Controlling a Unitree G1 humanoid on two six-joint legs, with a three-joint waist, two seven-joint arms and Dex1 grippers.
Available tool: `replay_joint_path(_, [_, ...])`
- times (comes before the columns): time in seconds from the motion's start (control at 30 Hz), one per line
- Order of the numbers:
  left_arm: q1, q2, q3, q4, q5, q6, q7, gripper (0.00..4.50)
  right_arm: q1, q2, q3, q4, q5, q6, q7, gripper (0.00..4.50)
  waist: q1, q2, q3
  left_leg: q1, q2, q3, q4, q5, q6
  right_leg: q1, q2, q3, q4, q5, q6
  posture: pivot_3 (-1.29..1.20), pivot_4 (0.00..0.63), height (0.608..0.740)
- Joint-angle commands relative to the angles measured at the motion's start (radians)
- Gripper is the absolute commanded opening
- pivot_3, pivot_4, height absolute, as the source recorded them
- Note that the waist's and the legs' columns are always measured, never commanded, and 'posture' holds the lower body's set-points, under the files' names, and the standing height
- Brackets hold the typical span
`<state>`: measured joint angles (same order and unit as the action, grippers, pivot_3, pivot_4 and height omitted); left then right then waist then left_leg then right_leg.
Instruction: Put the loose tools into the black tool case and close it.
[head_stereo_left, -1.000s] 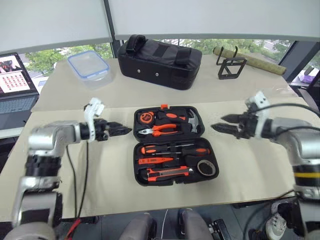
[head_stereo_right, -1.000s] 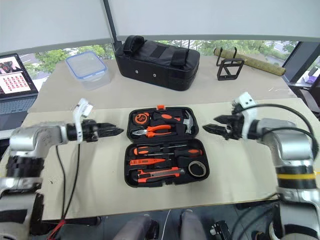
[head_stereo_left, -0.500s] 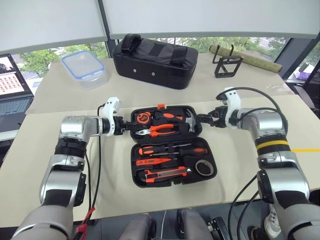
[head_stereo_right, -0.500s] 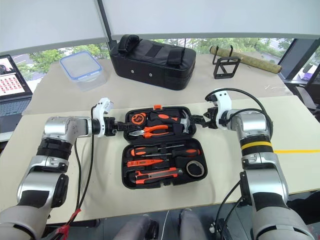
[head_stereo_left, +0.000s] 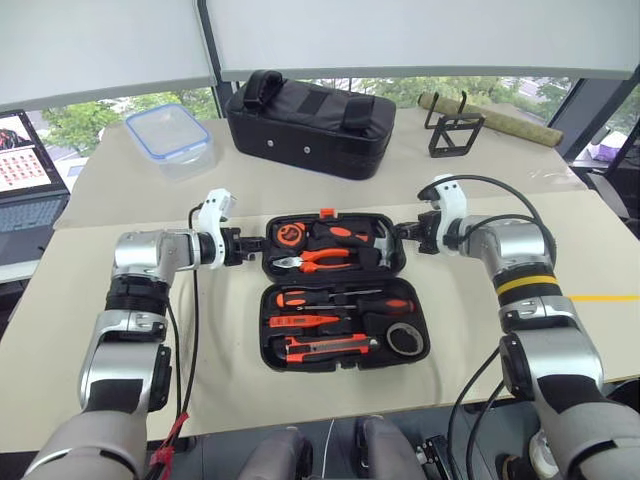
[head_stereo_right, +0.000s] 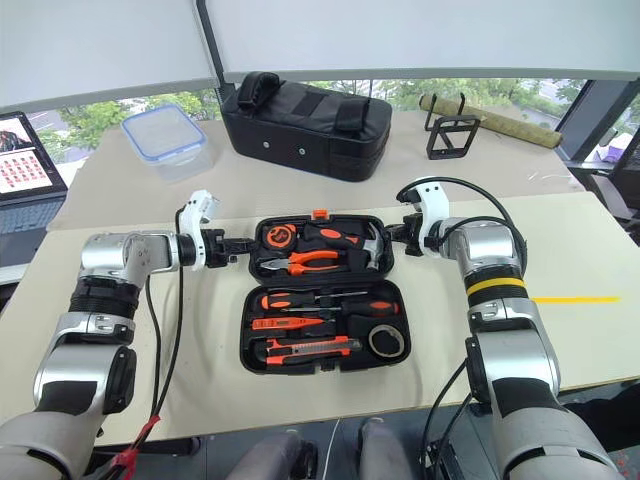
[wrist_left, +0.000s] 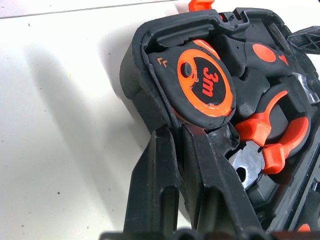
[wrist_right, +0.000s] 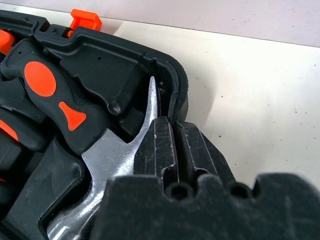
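The black tool case (head_stereo_left: 265, 325) lies open on the beige table. In its near half sit a slim red screwdriver (head_stereo_left: 310, 322), two black-and-orange screwdrivers (head_stereo_left: 345, 297), an orange-and-black utility knife (head_stereo_left: 335, 346) and a grey tape roll (head_stereo_left: 404, 340). The far half holds a tape measure (wrist_left: 202, 82), pliers (head_stereo_left: 320, 260) and a hammer (wrist_right: 117, 150). My left gripper (wrist_left: 176, 130) is shut on the far half's left rim beside the tape measure. My right gripper (wrist_right: 169, 122) is shut on that half's right rim by the hammer head.
Behind the case stand a large black fabric bag (head_stereo_left: 310, 120), a clear box with a blue rim (head_stereo_left: 170, 135), a black wire stand (head_stereo_left: 458, 135) and a rolled mat (head_stereo_left: 510, 120). A laptop (head_stereo_left: 25, 170) sits at the far left.
Both grippers have come inward from either side of the case to its far half and gone from open to shut on its side rims.
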<state>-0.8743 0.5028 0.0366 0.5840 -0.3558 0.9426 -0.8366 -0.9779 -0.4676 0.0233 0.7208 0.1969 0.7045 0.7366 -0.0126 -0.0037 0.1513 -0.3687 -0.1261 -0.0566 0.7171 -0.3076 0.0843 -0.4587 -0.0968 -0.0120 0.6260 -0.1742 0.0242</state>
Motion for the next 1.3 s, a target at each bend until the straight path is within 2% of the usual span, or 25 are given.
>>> replay_joint_path(0.03, [0.024,-0.017,-0.01,-0.033,-0.006,-0.002,-0.013,0.0,-0.019,0.001,-0.016,-0.061,0.008,-0.001,0.007,0.05,-0.001,0.0,0.0,0.0,0.0,0.0,0.0,0.0,0.0,0.0,0.0,0.0,0.0,0.0,0.0,0.0,0.15,0.722])
replay_joint_path(0.13, [0.025,-0.033,0.009,-0.059,-0.019,-0.025,-0.012,0.0,-0.025,0.009,-0.028,-0.098,0.024,-0.002,0.008,0.05,-0.001,0.0,0.0,0.0,0.0,0.0,0.0,0.0,0.0,0.0,0.0,0.0,0.0,0.0,0.0,0.0,0.15,0.722])
replay_joint_path(0.33, [-0.05,-0.106,0.118,-0.054,-0.035,-0.211,0.049,0.0,-0.104,0.044,-0.077,-0.101,0.025,-0.135,-0.055,0.05,-0.001,0.0,0.0,-0.002,0.0,0.0,0.0,0.0,0.0,-0.002,0.0,0.0,0.0,0.0,0.0,0.0,0.15,0.722])
replay_joint_path(0.47, [-0.077,-0.135,0.147,-0.056,-0.023,-0.384,0.059,0.0,-0.119,0.037,-0.059,-0.117,-0.026,-0.309,-0.065,0.05,-0.003,0.0,0.001,-0.016,0.0,0.001,0.004,0.001,-0.002,-0.016,0.0,-0.001,0.004,0.0,0.0,0.0,0.15,0.722])
replay_joint_path(0.6, [-0.048,-0.14,0.134,-0.091,-0.012,-0.474,0.039,0.0,-0.079,0.037,-0.06,-0.185,-0.043,-0.401,-0.073,0.05,-0.011,0.0,0.001,-0.02,-0.001,0.001,0.004,0.002,-0.002,-0.021,0.0,-0.004,0.004,0.0,0.0,0.0,0.15,0.722])
replay_joint_path(0.73, [0.107,-0.127,0.073,-0.239,0.028,-0.559,0.01,0.0,0.12,0.02,-0.032,-0.394,-0.071,-0.472,-0.071,0.05,-0.018,0.0,0.0,-0.022,-0.001,0.001,0.003,0.002,-0.002,-0.025,0.0,-0.004,0.004,0.0,0.0,0.0,0.15,0.722])
replay_joint_path(0.87, [0.273,-0.13,0.062,-0.409,0.058,-0.629,0.064,0.0,0.336,0.006,-0.018,-0.596,-0.125,-0.575,-0.113,0.05,-0.021,0.0,0.0,-0.019,-0.002,0.0,0.001,0.002,-0.002,-0.025,0.0,-0.004,0.005,0.0,0.0,0.0,0.15,0.722])
replay_joint_path(0.93, [0.357,-0.132,0.059,-0.512,0.064,-0.642,0.095,0.0,0.424,0.014,-0.036,-0.671,-0.131,-0.606,-0.144,0.05,-0.022,0.0,0.0,-0.014,-0.002,0.001,-0.001,0.002,-0.002,-0.019,0.001,-0.003,0.003,0.0,0.0,0.0,0.15,0.722])
replay_joint_path(1.07, [0.469,-0.142,0.083,-0.669,0.038,-0.594,0.167,0.0,0.546,0.0,-0.046,-0.771,-0.156,-0.695,-0.17,0.05,-0.009,0.0,-0.001,-0.001,-0.001,0.001,-0.004,0.001,-0.003,-0.008,0.003,-0.001,-0.001,0.0,0.0,0.0,0.15,0.722])
replay_joint_path(1.17, [0.539,-0.135,0.101,-0.77,0.007,-0.543,0.202,0.0,0.629,-0.036,-0.039,-0.843,-0.173,-0.786,-0.148,0.05,-0.003,0.0,-0.001,0.002,-0.001,0.002,-0.004,0.001,-0.003,-0.006,0.004,0.001,-0.001,0.0,-0.001,0.0,0.15,0.722])
replay_joint_path(1.23, [0.603,-0.123,0.131,-0.843,-0.031,-0.476,0.225,0.0,0.699,-0.057,-0.062,-0.921,-0.111,-0.748,-0.115,0.05,-0.003,0.001,-0.001,0.004,-0.001,0.002,-0.004,0.001,-0.003,-0.005,0.004,0.002,-0.001,0.0,-0.001,0.0,0.15,0.722])
replay_joint_path(1.27, [0.668,-0.097,0.167,-0.897,-0.061,-0.437,0.22,0.58,0.775,-0.092,-0.091,-1.01,-0.046,-0.706,-0.072,0.6,-0.003,0.001,-0.001,0.005,0.0,0.003,-0.005,0.001,-0.003,-0.005,0.004,0.003,-0.001,0.0,-0.001,0.0,0.15,0.722])
replay_joint_path(1.3, [0.728,-0.069,0.204,-0.944,-0.088,-0.403,0.211,0.73,0.845,-0.127,-0.124,-1.091,0.009,-0.661,-0.039,0.76,-0.003,0.002,-0.001,0.006,0.0,0.003,-0.006,0.001,-0.003,-0.004,0.005,0.003,0.0,0.0,-0.001,0.0,0.15,0.722])
